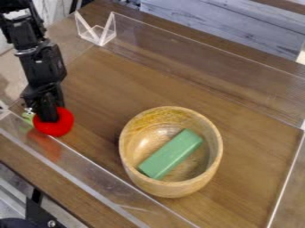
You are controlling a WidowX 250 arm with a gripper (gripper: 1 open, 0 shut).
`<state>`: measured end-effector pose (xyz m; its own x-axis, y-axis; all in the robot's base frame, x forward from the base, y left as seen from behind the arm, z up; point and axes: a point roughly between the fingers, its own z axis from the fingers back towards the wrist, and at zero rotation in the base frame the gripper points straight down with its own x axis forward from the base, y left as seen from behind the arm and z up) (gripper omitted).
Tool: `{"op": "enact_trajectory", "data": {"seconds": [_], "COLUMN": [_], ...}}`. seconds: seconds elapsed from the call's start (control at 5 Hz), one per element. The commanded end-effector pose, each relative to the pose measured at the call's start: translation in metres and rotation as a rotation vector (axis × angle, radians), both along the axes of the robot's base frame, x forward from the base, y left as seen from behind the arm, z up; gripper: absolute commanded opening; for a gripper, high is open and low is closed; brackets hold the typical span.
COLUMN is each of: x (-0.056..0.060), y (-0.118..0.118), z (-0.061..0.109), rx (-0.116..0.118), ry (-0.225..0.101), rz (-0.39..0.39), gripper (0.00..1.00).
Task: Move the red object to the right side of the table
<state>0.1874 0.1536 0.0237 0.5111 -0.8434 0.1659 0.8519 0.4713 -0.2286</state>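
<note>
The red object, a small round bright red toy fruit, lies near the left edge of the brown wood-grain table, close to the front acrylic wall. A bit of green shows just left of it. My black gripper comes down onto it from above, pointing steeply downward, with its fingers closed on the fruit's top. The fingertips cover the upper part of the fruit.
A round light wooden bowl holding a green rectangular block stands right of the fruit, near the front wall. Low clear acrylic walls border the tabletop. Bare wood runs behind and to the right of the bowl.
</note>
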Motion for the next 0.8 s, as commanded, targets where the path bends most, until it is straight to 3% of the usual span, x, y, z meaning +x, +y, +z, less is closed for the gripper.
{"op": "enact_trajectory", "data": {"seconds": [0.0,0.4,0.6], "x": [0.005,0.029,0.037], "y": [-0.007,-0.031,-0.064], "z": [0.019,0.082,0.097], "rx": [0.013,0.048,0.035], "ry": [-0.013,-0.041,-0.048], "rz": [0.014,0.199,0.216], "gripper": [0.0,0.0,0.0]}}
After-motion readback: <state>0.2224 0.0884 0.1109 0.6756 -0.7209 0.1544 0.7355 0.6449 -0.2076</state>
